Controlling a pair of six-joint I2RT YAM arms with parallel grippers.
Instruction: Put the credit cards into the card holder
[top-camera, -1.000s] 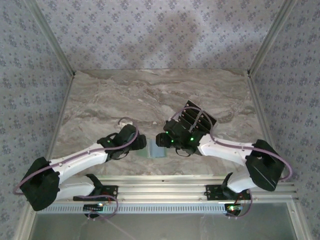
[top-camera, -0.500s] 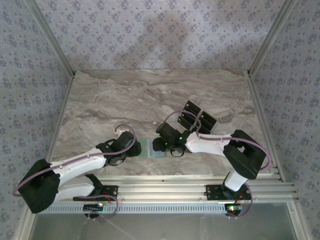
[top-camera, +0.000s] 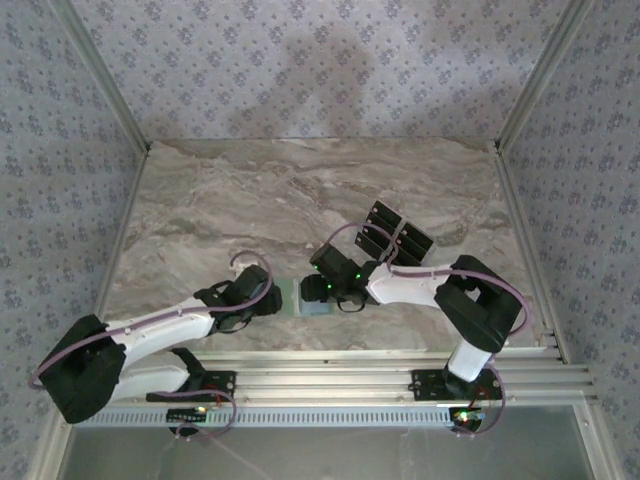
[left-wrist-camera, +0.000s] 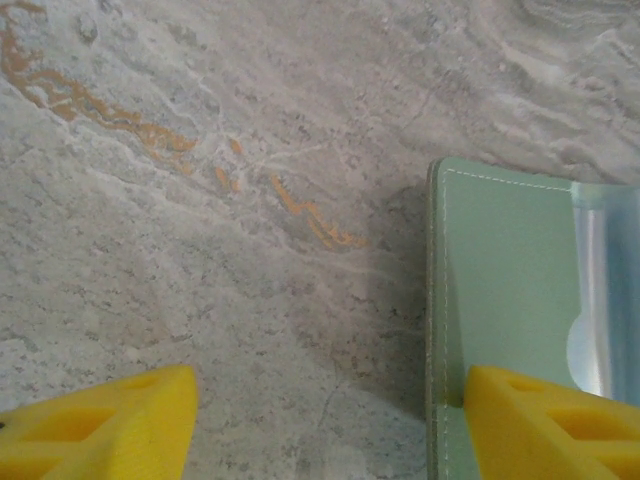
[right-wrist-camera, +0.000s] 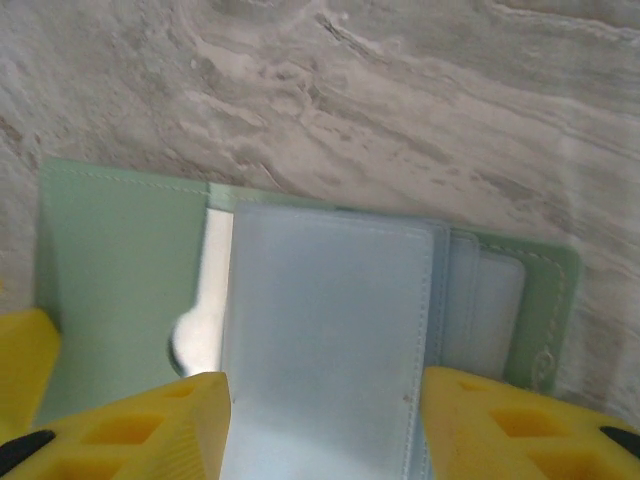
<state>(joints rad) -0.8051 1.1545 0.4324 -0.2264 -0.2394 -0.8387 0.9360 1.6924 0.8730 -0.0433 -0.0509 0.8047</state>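
Both arms reach in low over the marble table and meet near its front middle. The left arm stretches out long from its base, wrist pointing right. The right arm is folded sharply, its elbow out to the right and its forearm running back left. Between the two wrists lies the one card holder, open and flat on the table. The left gripper stands open, with bare marble between its two yellow fingers. One finger lies over the left edge of the holder's green flap and the other is well clear on the stone. The right gripper comes at the holder from the other side, its two yellow fingertips set either side of the pale inner leaf and meeting its edges. I cannot tell whether they pinch that leaf or merely flank it. The credit cards sit in one fanned black cluster on the table behind the right wrist, near the holder but apart from it. They overlap too much for a sure count; several, roughly six, can be made out
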